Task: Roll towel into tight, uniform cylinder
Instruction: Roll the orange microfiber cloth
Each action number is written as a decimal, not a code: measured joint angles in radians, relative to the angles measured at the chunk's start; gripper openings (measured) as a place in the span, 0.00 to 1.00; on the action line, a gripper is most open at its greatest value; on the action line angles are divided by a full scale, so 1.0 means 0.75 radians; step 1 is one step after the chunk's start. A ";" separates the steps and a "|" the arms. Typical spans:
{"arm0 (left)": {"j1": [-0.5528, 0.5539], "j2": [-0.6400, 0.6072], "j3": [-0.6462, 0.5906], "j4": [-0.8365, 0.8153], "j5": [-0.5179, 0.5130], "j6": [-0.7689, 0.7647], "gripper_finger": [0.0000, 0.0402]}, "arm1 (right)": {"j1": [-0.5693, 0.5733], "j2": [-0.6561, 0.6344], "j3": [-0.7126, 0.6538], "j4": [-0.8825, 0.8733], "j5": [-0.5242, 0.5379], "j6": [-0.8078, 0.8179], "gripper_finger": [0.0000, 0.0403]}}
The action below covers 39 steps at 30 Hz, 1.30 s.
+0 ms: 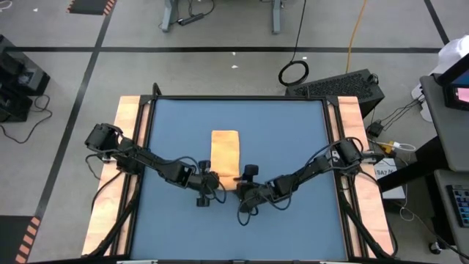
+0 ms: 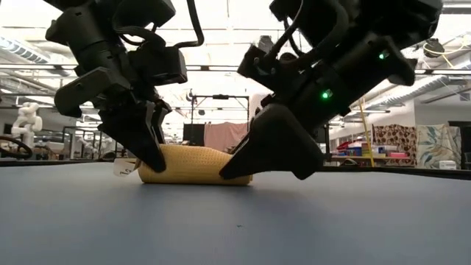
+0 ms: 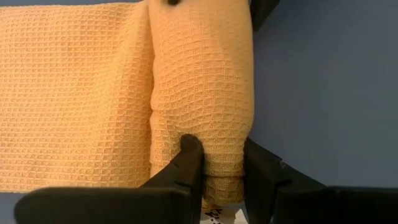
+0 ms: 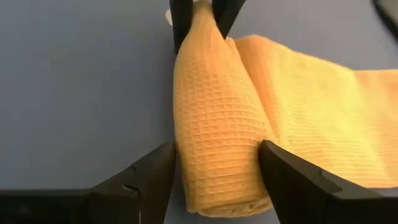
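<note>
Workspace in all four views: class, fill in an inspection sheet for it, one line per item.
Surface: blue table top with pale wooden side strips.
Job's things: towel, orange-yellow, near end rolled, the rest lying flat.
Clutter: nothing seen on the table.
End effectors: left end effector shut on one end of the roll; right end effector straddles the other end, fingers against the cloth.
Cables: black cables run along both arms; a coil lies on the floor.
Surroundings: workshop floor, desks, shelving.

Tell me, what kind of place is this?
Probably a robotics lab or workshop: a blue test table on a bare floor marked with tape lines, loose cables, and shelving and equipment racks in the hall behind.
</note>
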 joint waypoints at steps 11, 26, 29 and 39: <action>-0.017 0.001 -0.004 0.017 -0.074 -0.082 0.20 | -0.127 -0.006 -0.004 -0.028 -0.306 0.218 0.49; -0.232 -0.180 0.056 -0.206 -0.640 -0.086 0.65 | -0.276 -0.005 -0.003 -0.045 -0.727 0.467 0.18; -0.285 -0.189 0.055 -0.177 -0.667 -0.036 0.68 | -0.321 -0.005 -0.003 -0.045 -0.834 0.532 0.20; -0.340 0.026 0.058 -0.017 -0.793 0.265 0.68 | -0.413 -0.004 -0.006 -0.034 -1.050 0.597 0.20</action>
